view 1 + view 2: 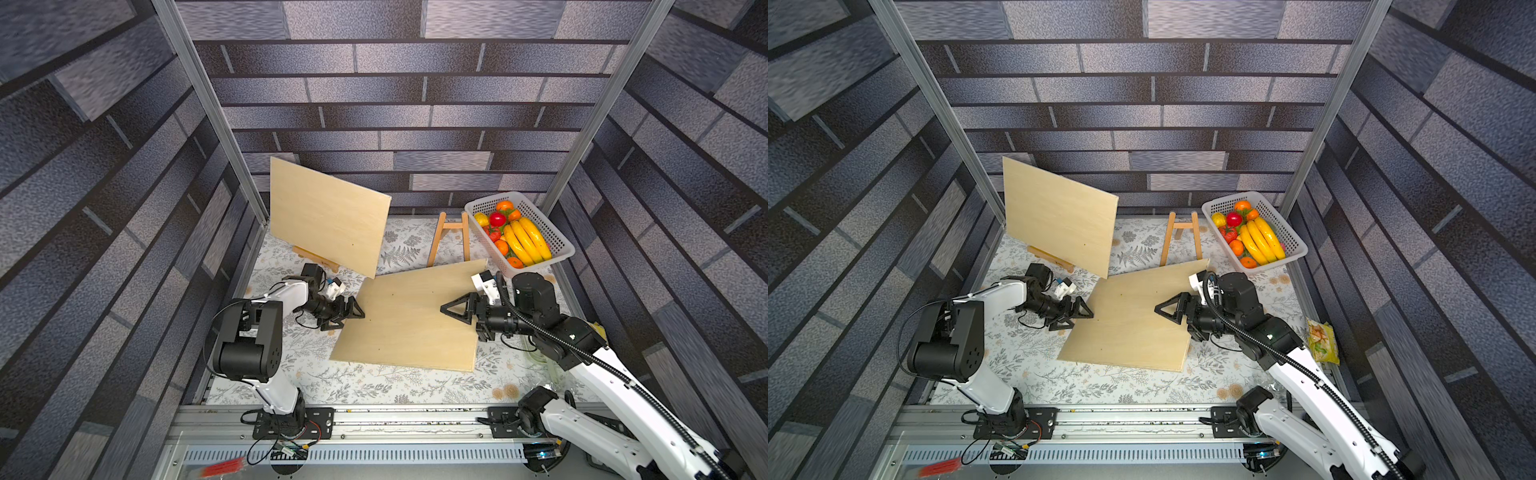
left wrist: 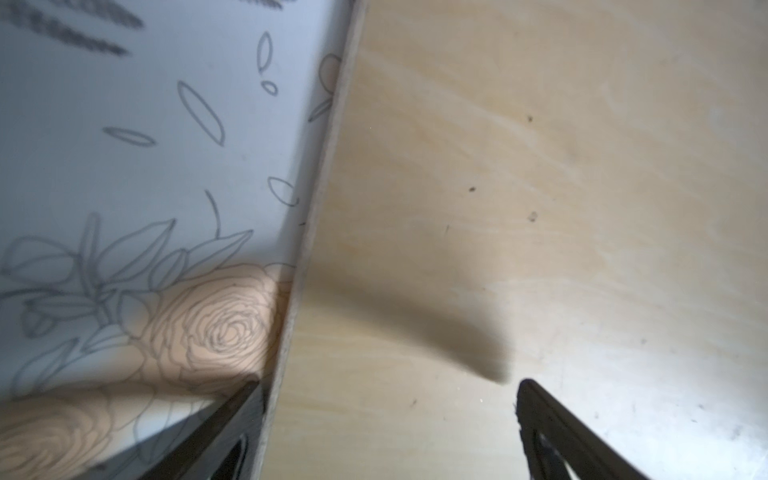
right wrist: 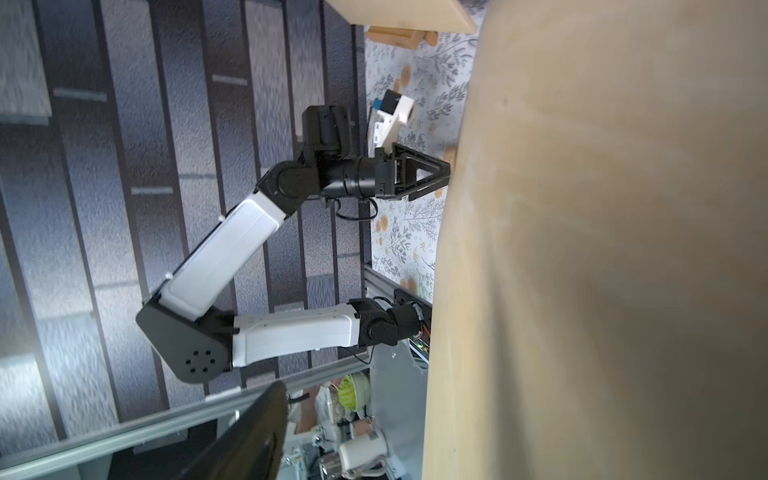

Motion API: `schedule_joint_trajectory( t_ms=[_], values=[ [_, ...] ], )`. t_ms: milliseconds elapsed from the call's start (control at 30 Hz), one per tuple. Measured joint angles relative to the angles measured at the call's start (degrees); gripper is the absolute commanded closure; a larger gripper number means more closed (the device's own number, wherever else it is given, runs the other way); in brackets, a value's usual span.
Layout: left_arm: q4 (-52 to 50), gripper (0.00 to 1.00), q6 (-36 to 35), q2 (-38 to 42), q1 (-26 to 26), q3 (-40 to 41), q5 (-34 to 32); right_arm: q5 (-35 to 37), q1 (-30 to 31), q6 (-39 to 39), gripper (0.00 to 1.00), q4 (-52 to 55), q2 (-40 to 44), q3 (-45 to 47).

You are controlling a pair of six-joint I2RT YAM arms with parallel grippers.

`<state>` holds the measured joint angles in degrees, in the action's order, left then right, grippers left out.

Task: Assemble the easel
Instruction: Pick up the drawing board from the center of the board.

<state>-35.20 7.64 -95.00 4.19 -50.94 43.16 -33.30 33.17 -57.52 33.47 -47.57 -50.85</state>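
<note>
A plywood board (image 1: 411, 320) (image 1: 1133, 324) slants up to the right over the middle of the flowered tablecloth, its far corner by the feet of a bare wooden easel (image 1: 451, 232) (image 1: 1181, 235). My left gripper (image 1: 351, 320) (image 1: 1077, 319) (image 2: 390, 386) is open at the board's left edge, one finger over the wood (image 2: 540, 208) and one on the cloth side. My right gripper (image 1: 446, 309) (image 1: 1158, 309) reaches in over the right edge. One of its fingers (image 3: 257, 428) stands clear of the board face (image 3: 602, 249); the other is hidden. A second board (image 1: 328, 216) leans on another small easel (image 1: 311, 255) at the back left.
A white basket (image 1: 552, 232) of plastic fruit stands at the back right. A yellow snack packet (image 1: 1323, 340) lies by the right wall. Brick-patterned walls close in three sides, and the arms' rail (image 1: 395, 419) runs along the front.
</note>
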Motion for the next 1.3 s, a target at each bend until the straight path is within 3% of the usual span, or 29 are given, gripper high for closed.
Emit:
schedule_joint_trajectory(
  t_ms=[67,133,233,300,367,667,1000,1300],
  values=[
    [-0.04,0.04,0.02,0.00,-0.02,0.24,0.57,1.44,-0.02,1.95,0.30,5.35,-0.20,-0.61],
    [-0.31,0.05,0.04,-0.09,-0.02,0.55,1.51,2.99,-0.02,3.65,0.39,10.84,0.35,-0.63],
    [-0.61,0.05,0.04,-0.55,-0.02,0.66,2.80,4.46,-0.02,4.85,0.70,13.81,1.55,-0.35],
    [-0.61,0.05,0.04,-0.63,-0.13,0.66,3.04,5.16,0.20,7.17,0.80,12.66,2.12,0.42],
    [-0.63,0.05,0.04,-0.70,-0.17,0.66,3.17,4.15,0.24,7.30,0.99,9.64,2.56,0.39],
    [-1.25,0.01,0.22,-0.72,-1.53,0.85,4.55,6.71,0.46,15.74,1.00,16.81,2.78,-2.73],
    [2.62,0.00,4.96,2.34,-6.60,5.03,9.29,6.47,0.31,25.64,1.00,22.10,6.73,-3.76],
    [4.31,0.00,6.38,2.80,-7.13,5.20,10.67,8.17,0.35,23.93,1.00,26.71,9.38,-4.42]
  ],
)
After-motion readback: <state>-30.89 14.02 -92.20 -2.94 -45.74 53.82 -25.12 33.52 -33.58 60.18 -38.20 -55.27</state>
